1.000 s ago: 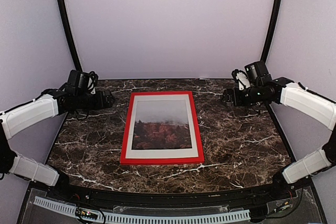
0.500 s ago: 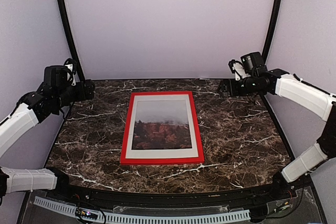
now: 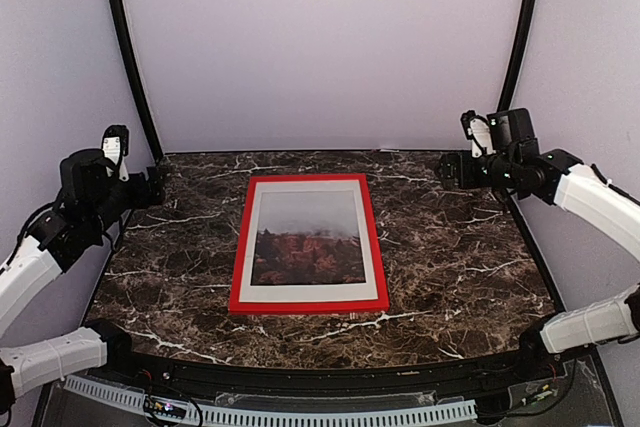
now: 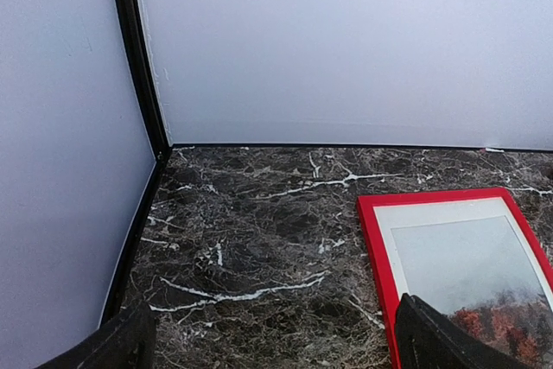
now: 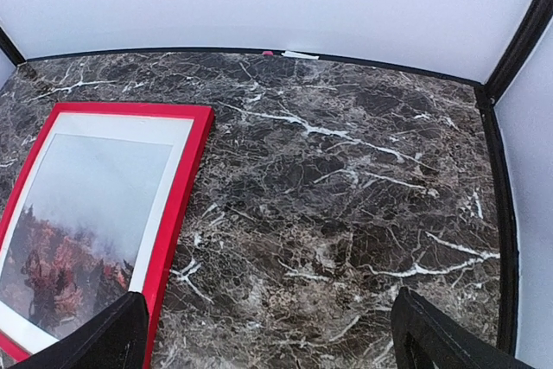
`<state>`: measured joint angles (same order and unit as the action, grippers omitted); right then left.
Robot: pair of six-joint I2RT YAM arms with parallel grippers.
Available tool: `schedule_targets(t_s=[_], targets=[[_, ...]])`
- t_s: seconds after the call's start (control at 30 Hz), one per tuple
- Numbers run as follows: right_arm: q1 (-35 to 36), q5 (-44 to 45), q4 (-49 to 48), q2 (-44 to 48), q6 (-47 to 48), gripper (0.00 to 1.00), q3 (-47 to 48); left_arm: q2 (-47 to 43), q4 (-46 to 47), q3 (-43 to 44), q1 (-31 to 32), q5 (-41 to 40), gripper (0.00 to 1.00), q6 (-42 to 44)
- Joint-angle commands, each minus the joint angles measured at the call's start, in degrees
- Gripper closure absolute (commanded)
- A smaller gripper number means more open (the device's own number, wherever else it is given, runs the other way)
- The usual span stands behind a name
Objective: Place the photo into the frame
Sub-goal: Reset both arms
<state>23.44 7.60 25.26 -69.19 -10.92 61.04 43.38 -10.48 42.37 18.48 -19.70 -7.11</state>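
The red frame (image 3: 237,247) lies flat in the middle of the marble table. Inside it sits the photo (image 3: 308,237), reddish terrain under a grey misty sky, with a white mat (image 3: 310,293) around it. My left gripper (image 3: 155,187) hovers open at the back left, well away from the frame. My right gripper (image 3: 452,169) hovers open at the back right, also apart from it. In the left wrist view the frame's corner (image 4: 373,248) and the photo (image 4: 467,265) show beside the open left gripper (image 4: 275,334). The right wrist view shows the frame (image 5: 177,205) and photo (image 5: 86,213) left of the open right gripper (image 5: 268,326).
The dark marble table (image 3: 450,257) is walled by white panels at the back and both sides. Black curved poles (image 3: 125,47) stand at the back corners. A black rail runs along the near edge (image 3: 300,372).
Both arms have pulled back from the frame: the left one swung left toward the side wall, the right one moved right. The frame and photo have not moved.
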Motion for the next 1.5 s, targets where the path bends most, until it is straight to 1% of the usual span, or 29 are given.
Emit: schedule_targets(t_s=[0.0,0.1,0.2,0.33,0.5,0.7,1.23,1.47], targets=[[-0.34,3.66,-2.73,5.10,0.84,0.01,-4.62,-7.94,6.37,-5.42,-0.37,0.58,0.01,1.21],[-0.33,5.79,-3.97,9.13,1.33,0.01,-8.00,-12.60,7.06,-8.89,-0.38,-0.17,0.01,1.10],[-0.33,6.70,-7.31,13.90,1.14,0.01,-11.44,-17.15,6.59,-10.12,-0.37,1.60,0.01,3.39],[-0.33,5.95,-10.55,17.82,1.71,0.01,-13.26,-18.65,5.82,-10.51,-0.37,3.41,0.01,4.59],[-0.33,6.20,-10.88,17.61,1.45,0.01,-13.92,-16.96,3.86,-9.38,-0.37,2.37,0.01,4.83],[-0.33,6.27,-10.54,16.71,1.55,0.01,-13.63,-15.91,2.96,-8.87,-0.37,4.20,0.01,5.32],[-0.33,7.02,-11.23,16.63,1.45,0.01,-13.93,-16.03,2.69,-9.07,-0.37,4.03,0.01,5.37],[-0.33,5.64,-11.93,16.42,1.74,0.01,-14.04,-15.94,2.55,-9.04,-0.37,3.90,0.01,5.28]])
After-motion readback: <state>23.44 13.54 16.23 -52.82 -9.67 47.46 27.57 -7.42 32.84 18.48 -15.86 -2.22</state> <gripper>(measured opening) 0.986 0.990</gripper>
